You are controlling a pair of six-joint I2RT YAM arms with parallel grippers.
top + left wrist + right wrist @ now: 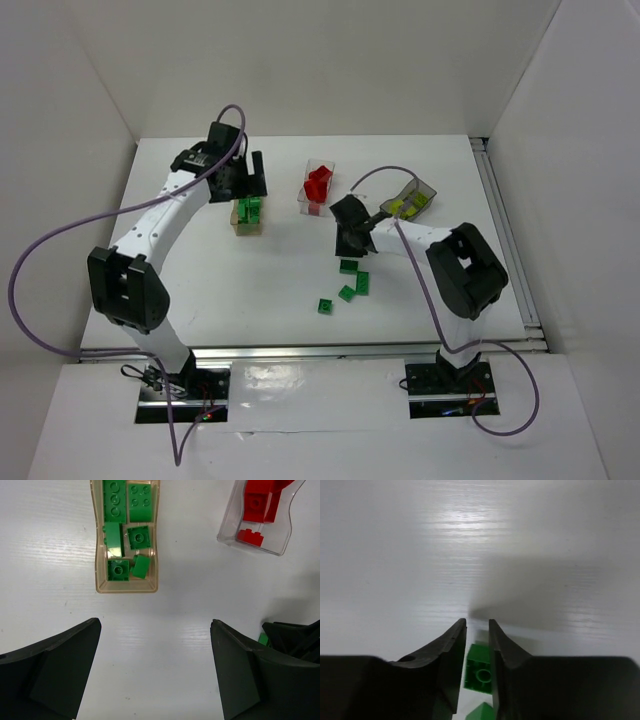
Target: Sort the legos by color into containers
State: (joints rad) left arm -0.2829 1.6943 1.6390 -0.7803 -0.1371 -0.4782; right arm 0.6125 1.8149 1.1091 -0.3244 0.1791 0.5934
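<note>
**Top view.** L arm reaches to upper left-centre. Left gripper (247, 183) sits just above the tan box (236, 226) in frame. Tan box holds green bricks (249, 208). Clear box (304, 199) is at top centre w/ red bricks (319, 184) inside. Dark box (428, 188) is upper right w/ yellow-green bricks (408, 207) in it. Right gripper (350, 238) is right of centre, lower in frame than the clear and dark boxes and between them. Four loose green bricks (348, 266) lie clustered on the white table (270, 290) just below that gripper.

**Left wrist view.** Left gripper is spread wide and released, fingers (55, 670) in the bottom corners w/ only table showing between them. Tan box is top left-centre, approx six green bricks in it, most hollow side up or on their sides. Clear box is in the upper right corner w/ red bricks. Black part of the right gripper shows at the right edge, w/ a green sliver beside it.

**Right wrist view.** Right gripper is drawn nearly together, leaving a narrow slit. A single green brick (479, 672), hollow underside showing, shows in the slit at bottom centre, and another green corner shows at the bottom edge. Can't tell if the brick is clamped or lying on the table beneath.
</note>
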